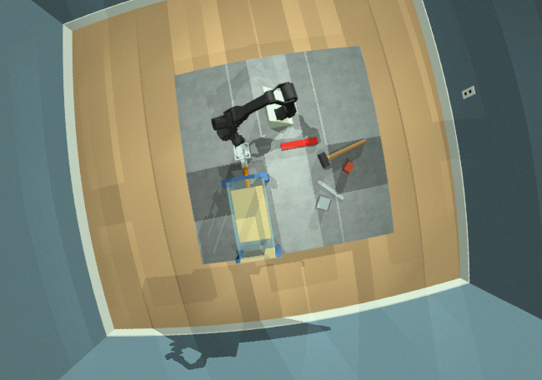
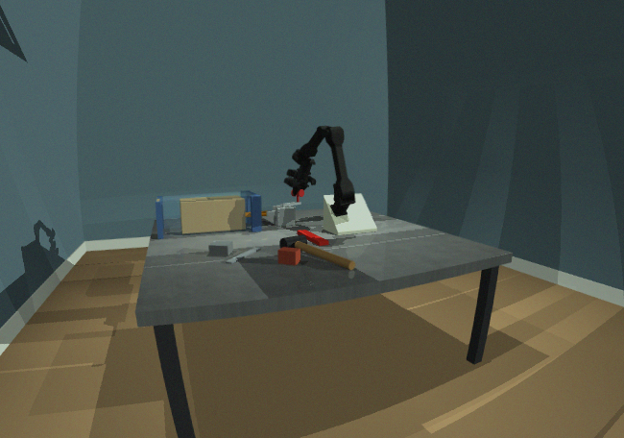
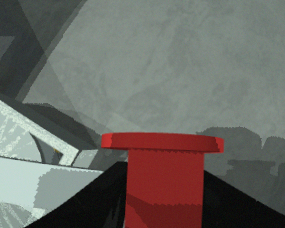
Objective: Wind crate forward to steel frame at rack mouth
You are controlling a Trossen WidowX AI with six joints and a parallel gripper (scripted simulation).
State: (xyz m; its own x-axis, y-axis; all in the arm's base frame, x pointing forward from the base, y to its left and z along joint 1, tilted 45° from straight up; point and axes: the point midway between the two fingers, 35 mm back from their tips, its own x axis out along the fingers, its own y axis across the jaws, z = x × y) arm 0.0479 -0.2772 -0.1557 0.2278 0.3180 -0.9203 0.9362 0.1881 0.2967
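The crate point(image 1: 250, 213) point(image 2: 212, 215) sits inside the clear-panelled cubby point(image 1: 271, 226) point(image 2: 159, 217), short of the blue frame point(image 1: 245, 177) point(image 2: 258, 212) at its mouth; an orange strap point(image 1: 245, 171) point(image 2: 257, 213) runs toward twelve o'clock in the top view, to the winch point(image 1: 242, 154) point(image 2: 285, 214) point(image 3: 65, 152). The end effector point(image 2: 299, 189) point(image 3: 156, 173) is closed on the red knob point(image 2: 298, 193) point(image 3: 165, 175), apparently the winch handle's. At three o'clock from the winch, a red bar point(image 1: 298, 143) point(image 2: 313, 237) lies on the tabletop point(image 1: 298, 223) point(image 2: 400, 257), with a hammer point(image 1: 345, 149) point(image 2: 324, 254) beyond

Dim, cool light throws hard shadows across the bench point(image 1: 298, 192) point(image 2: 400, 257), and straight edges bow in the wide views
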